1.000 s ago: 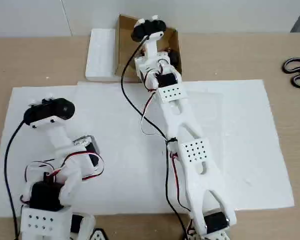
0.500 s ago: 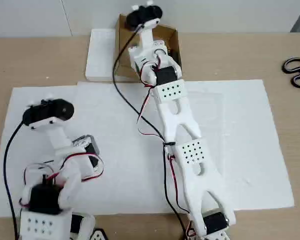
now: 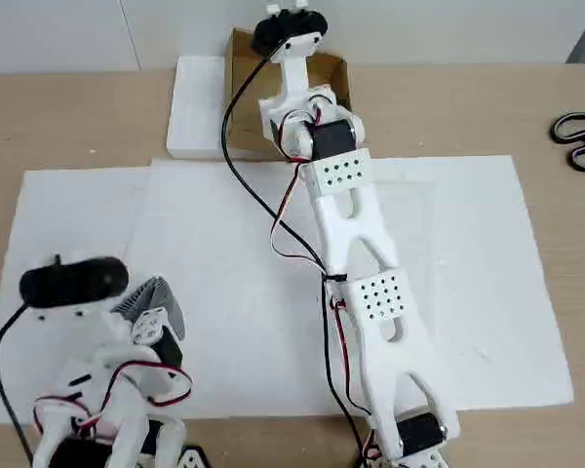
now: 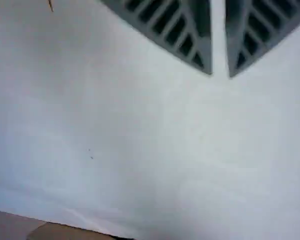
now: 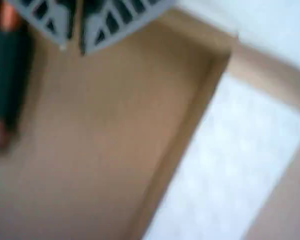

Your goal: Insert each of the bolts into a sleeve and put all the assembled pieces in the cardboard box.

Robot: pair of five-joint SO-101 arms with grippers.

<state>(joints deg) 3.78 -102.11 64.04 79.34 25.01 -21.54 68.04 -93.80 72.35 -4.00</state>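
**LEFT ARM RETRACTED; RIGHT ARM AT BOX**

The left gripper [image 4: 220, 73] has pulled back toward its base. It hangs above the white sheet [image 4: 140, 150] with jaws nearly closed and holding nothing, probably parked to stay clear of the other arm. Farther out, the right gripper [image 5: 74, 49] reaches into the cardboard box [image 3: 242, 58], jaws narrow and empty. A dark assembled piece [image 5: 7, 70] lies on the box floor just beside it, apparently delivered.

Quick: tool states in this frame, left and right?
Left tool: closed, nothing held, above the white sheet.
Right tool: closed, nothing held, over the cardboard box.
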